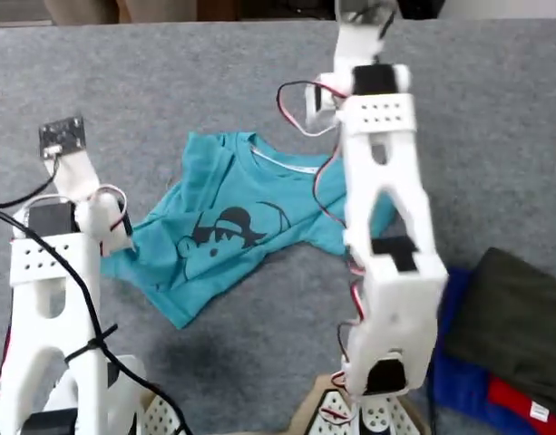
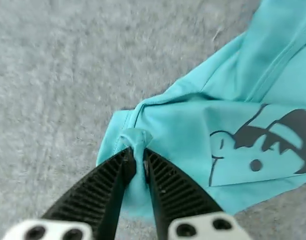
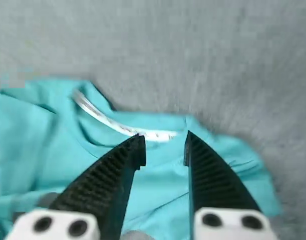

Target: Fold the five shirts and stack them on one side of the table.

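A teal shirt [image 1: 228, 231] with a dark cartoon print lies crumpled in the middle of the grey table [image 1: 169, 82]. My left gripper [image 2: 139, 160] is shut on a pinched fold of the teal shirt [image 2: 192, 130] at its left edge, a little above the table. In the high view the left arm [image 1: 51, 272] stands at the shirt's left side. My right gripper [image 3: 162, 145] hangs open just above the shirt's white-lined collar [image 3: 143, 131], with nothing between its fingers. The right arm [image 1: 382, 181] covers the shirt's right side.
A stack of folded shirts sits at the table's right front: a dark olive one [image 1: 518, 317] on top, with blue [image 1: 459, 376] and red [image 1: 513, 399] ones below. Bare grey table lies at the back and far left.
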`<action>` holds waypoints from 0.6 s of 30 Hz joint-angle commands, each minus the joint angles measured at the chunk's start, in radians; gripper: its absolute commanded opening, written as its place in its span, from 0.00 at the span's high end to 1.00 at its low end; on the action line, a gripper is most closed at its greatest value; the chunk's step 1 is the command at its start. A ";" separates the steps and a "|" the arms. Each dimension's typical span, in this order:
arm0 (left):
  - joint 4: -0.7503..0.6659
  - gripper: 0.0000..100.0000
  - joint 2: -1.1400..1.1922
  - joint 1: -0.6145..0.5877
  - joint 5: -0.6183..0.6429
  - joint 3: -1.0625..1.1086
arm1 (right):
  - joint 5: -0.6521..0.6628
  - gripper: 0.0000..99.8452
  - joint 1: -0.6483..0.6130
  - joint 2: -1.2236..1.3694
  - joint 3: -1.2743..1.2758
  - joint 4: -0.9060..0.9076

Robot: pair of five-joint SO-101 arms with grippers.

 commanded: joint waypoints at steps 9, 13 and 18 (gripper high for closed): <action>-0.087 0.98 0.002 -0.005 -0.008 0.058 | 0.006 0.86 -0.007 0.512 -0.407 0.273; -0.087 0.98 0.002 -0.031 -0.008 0.058 | 0.012 1.00 0.041 0.636 -0.561 0.364; -0.087 0.98 0.002 -0.106 -0.014 0.058 | 0.078 1.00 0.127 0.587 -0.423 0.365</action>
